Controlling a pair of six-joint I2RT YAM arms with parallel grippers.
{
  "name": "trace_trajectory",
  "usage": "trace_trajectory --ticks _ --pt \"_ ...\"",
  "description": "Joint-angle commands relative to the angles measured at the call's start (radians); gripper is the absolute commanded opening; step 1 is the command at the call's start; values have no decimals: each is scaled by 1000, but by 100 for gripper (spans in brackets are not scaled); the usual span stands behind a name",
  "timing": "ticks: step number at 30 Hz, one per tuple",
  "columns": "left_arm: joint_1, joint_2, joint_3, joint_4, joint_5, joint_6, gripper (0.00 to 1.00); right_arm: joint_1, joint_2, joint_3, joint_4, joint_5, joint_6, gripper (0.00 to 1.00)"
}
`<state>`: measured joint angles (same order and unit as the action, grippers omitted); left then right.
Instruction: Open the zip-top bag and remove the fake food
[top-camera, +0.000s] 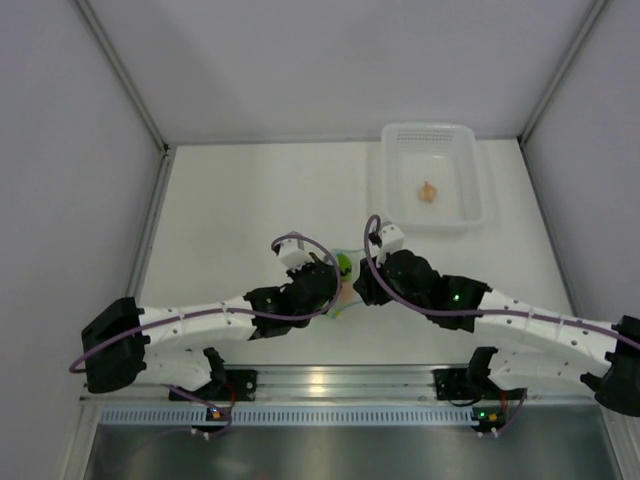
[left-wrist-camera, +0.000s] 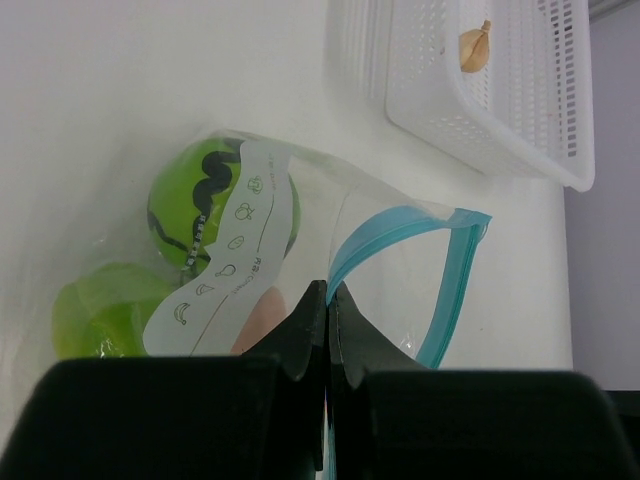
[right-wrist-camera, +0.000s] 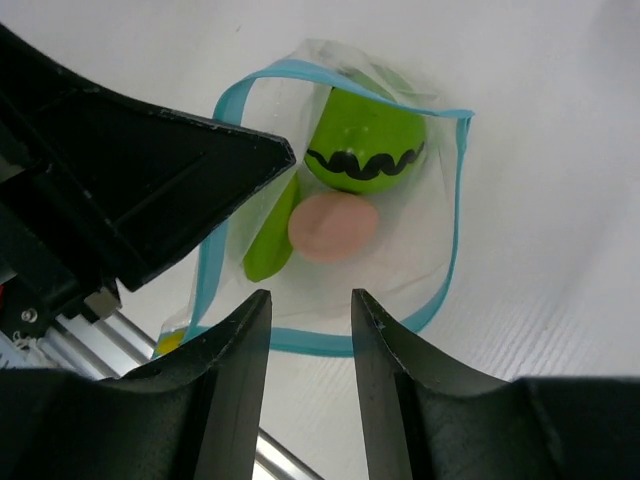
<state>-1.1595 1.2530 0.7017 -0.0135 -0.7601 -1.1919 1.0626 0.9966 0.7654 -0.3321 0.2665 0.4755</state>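
The clear zip-top bag (right-wrist-camera: 400, 270) lies between my two grippers with its light blue zip mouth (right-wrist-camera: 330, 343) spread open. Inside it are a green ball with a dark zigzag line (right-wrist-camera: 365, 140), a lime-green oval (right-wrist-camera: 268, 250) and a peach piece (right-wrist-camera: 333, 226). My left gripper (left-wrist-camera: 329, 296) is shut on one side of the blue zip strip (left-wrist-camera: 375, 232). My right gripper (right-wrist-camera: 310, 305) is open, just in front of the bag's mouth, holding nothing. In the top view the bag (top-camera: 343, 270) is mostly hidden by both grippers.
A white translucent basket (top-camera: 470, 180) stands at the back right with one peach food piece (top-camera: 428, 191) in it; it also shows in the left wrist view (left-wrist-camera: 520, 110). The table's metal front rail (top-camera: 330, 380) runs level with the arm bases.
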Motion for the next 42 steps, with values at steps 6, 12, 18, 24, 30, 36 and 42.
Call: trace_trajectory --ticks 6,12,18,24,30,36,42 --pt "0 -17 22 27 -22 -38 0 20 197 29 195 123 103 38" --pt "0 -23 10 30 -16 -52 0 20 286 15 277 122 193 39" --pt "0 -20 -11 58 1 -64 0 28 335 -28 398 161 281 46" --pt "0 -21 -25 58 8 -78 0 49 412 6 354 188 304 48" --pt "0 -32 -51 87 7 -86 0 68 462 -15 395 194 334 56" --pt "0 -26 -71 89 10 -101 0 68 523 -55 501 208 347 58" --pt "4 -35 -119 89 10 -124 0 66 602 -34 565 200 318 56"
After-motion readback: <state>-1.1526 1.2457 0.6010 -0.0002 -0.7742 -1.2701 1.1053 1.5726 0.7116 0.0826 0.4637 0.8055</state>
